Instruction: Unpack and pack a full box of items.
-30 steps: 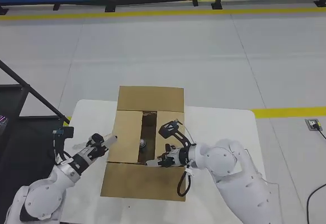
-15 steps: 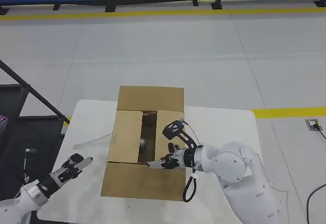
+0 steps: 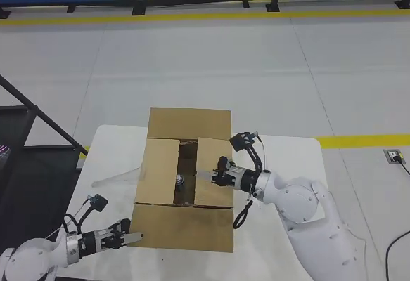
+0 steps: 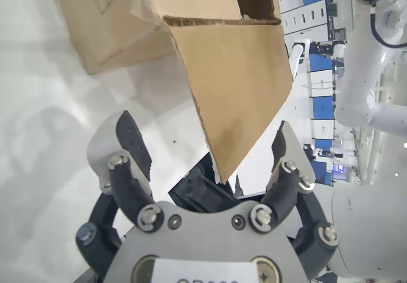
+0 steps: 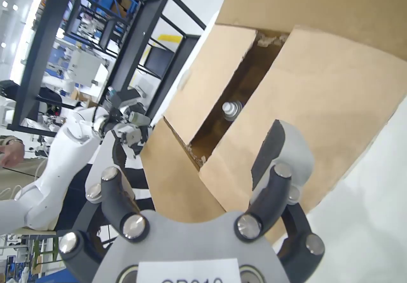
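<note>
A brown cardboard box (image 3: 183,225) stands in the middle of the white table (image 3: 289,151). Its far flap is folded back, and the two side flaps lie nearly closed with a dark gap between them. Through the gap a grey-white bottle cap (image 3: 180,181) (image 5: 231,109) shows. My right gripper (image 3: 215,175) (image 5: 203,169) is open over the middle of the right flap (image 5: 318,99), with one finger (image 5: 276,150) on top of the cardboard. My left gripper (image 3: 129,239) (image 4: 206,150) is open at the near flap (image 4: 232,80), whose left corner sits between its fingers.
A black metal rack (image 3: 8,140) stands off the table's left side. A pale strip (image 3: 117,177) lies on the table left of the box. Bare table runs to the right of the box and along its near-left edge.
My left arm drew back from the left flap and swung to the near flap's left corner. My right gripper moved from the near flap's edge up onto the right flap.
</note>
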